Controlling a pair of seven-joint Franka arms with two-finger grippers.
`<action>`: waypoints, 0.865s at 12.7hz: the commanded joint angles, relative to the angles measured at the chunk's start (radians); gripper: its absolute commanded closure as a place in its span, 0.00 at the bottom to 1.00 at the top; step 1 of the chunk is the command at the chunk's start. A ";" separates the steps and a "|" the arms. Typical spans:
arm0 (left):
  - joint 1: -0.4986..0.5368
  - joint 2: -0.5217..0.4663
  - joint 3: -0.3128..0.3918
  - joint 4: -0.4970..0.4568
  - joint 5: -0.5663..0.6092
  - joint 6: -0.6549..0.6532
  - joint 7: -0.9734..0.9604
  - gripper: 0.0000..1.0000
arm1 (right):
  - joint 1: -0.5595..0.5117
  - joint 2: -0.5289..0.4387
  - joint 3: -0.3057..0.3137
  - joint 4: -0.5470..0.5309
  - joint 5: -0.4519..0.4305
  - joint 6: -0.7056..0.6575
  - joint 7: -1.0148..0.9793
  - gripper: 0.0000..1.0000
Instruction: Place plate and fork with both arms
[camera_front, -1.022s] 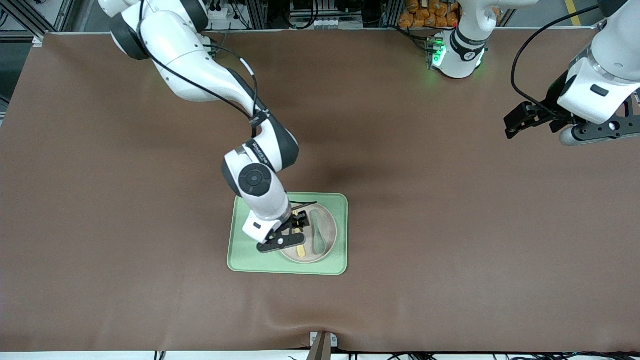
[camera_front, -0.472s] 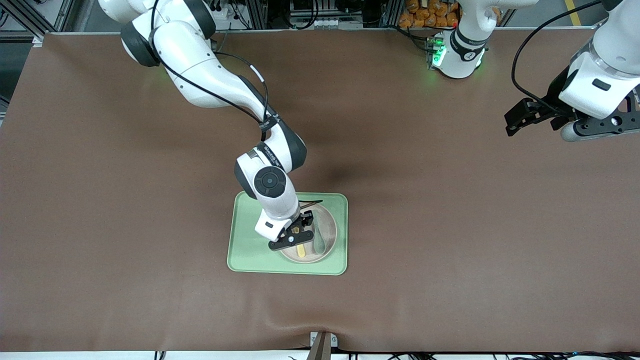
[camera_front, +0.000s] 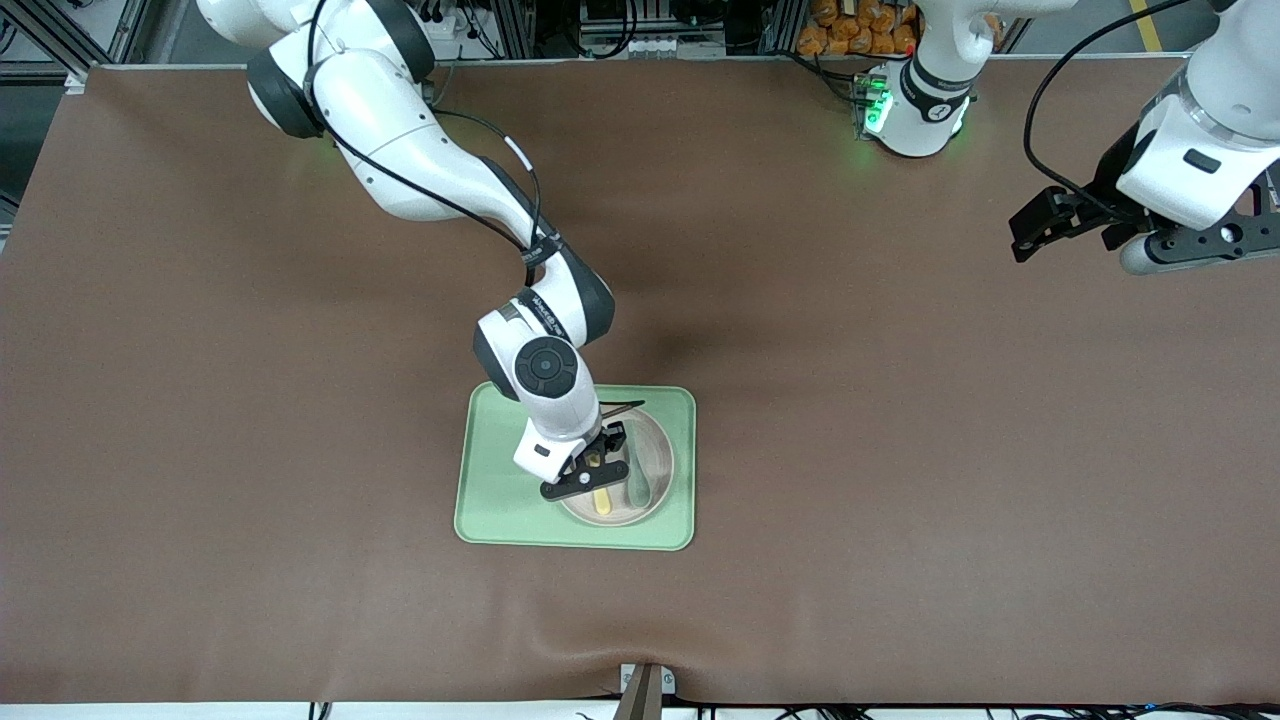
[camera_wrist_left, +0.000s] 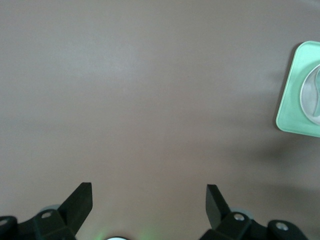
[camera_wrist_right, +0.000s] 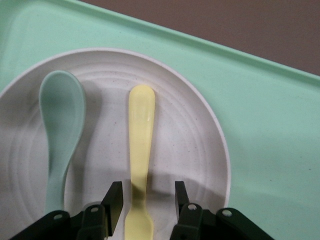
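The speckled plate (camera_front: 655, 470) lies on the green tray (camera_front: 500, 500) in the middle of the table; it also shows in the right wrist view (camera_wrist_right: 190, 140). The pale-yellow fork (camera_front: 602, 503) lies flat on the plate, seen too in the right wrist view (camera_wrist_right: 141, 130), beside a grey-green spoon (camera_front: 637, 478). My right gripper (camera_front: 596, 462) is low over the plate, open, with one finger on each side of the fork's neck (camera_wrist_right: 145, 200), apart from it. My left gripper (camera_front: 1070, 225) is open and empty, raised over bare table at the left arm's end (camera_wrist_left: 148, 195).
The spoon (camera_wrist_right: 60, 130) lies parallel to the fork on the plate, close to one right finger. The tray's raised rim (camera_wrist_right: 200, 45) surrounds the plate. A corner of the tray shows in the left wrist view (camera_wrist_left: 300, 100). Brown mat covers the table.
My right gripper has moved over the plate toward the spoon's side and come down around the fork. My left gripper has drifted slightly away from the front camera.
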 joint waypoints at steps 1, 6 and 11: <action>0.007 -0.031 0.000 -0.017 0.008 -0.032 0.057 0.00 | 0.010 0.025 -0.006 0.039 -0.022 0.002 0.027 0.50; 0.071 -0.031 -0.021 -0.017 0.012 -0.032 0.156 0.00 | 0.017 0.032 -0.006 0.039 -0.023 0.006 0.030 0.54; 0.120 -0.036 -0.063 -0.019 0.006 -0.025 0.160 0.00 | 0.024 0.040 -0.006 0.039 -0.036 0.013 0.030 0.59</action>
